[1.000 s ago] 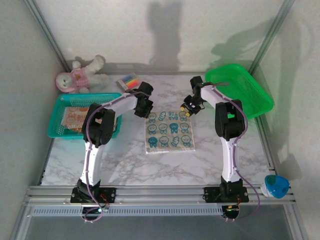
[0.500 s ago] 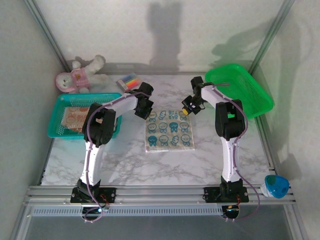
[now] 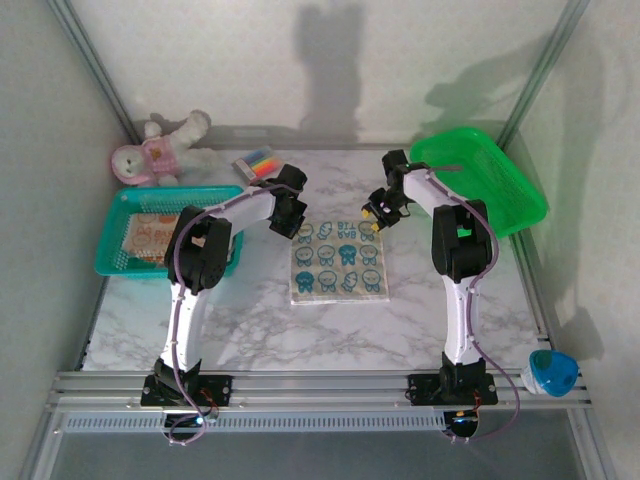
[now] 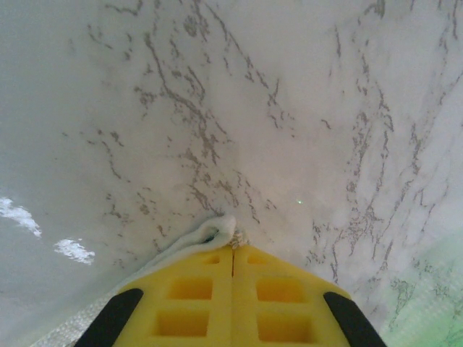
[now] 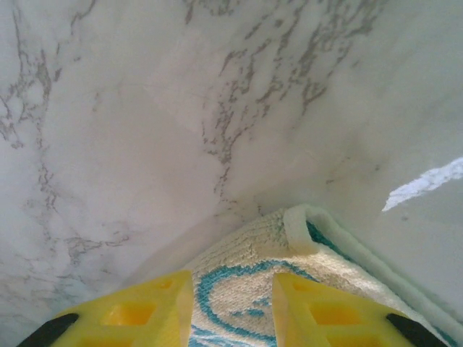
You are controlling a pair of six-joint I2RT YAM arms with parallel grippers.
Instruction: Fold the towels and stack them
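A white towel with blue cartoon prints (image 3: 340,258) lies flat in the middle of the marble table (image 3: 250,320). My left gripper (image 3: 297,228) is at its far left corner. In the left wrist view the yellow fingers (image 4: 195,296) are pressed together, pinching the white towel corner (image 4: 208,234) at the left gripper's (image 4: 233,249) tip. My right gripper (image 3: 375,215) is at the far right corner. In the right wrist view the right gripper (image 5: 231,283) stands open, with the towel corner (image 5: 260,246) lying between its fingers, its hem curled over. An orange towel (image 3: 150,233) lies in the teal basket (image 3: 115,262).
A green basket (image 3: 485,180) stands at the back right. The pink-and-white plush toy (image 3: 158,148) and a crayon box (image 3: 255,161) sit at the back left. A blue object (image 3: 550,372) rests near the front right rail.
The right gripper has shifted slightly at the towel's far right corner. The left gripper and the towel have stayed about where they were.
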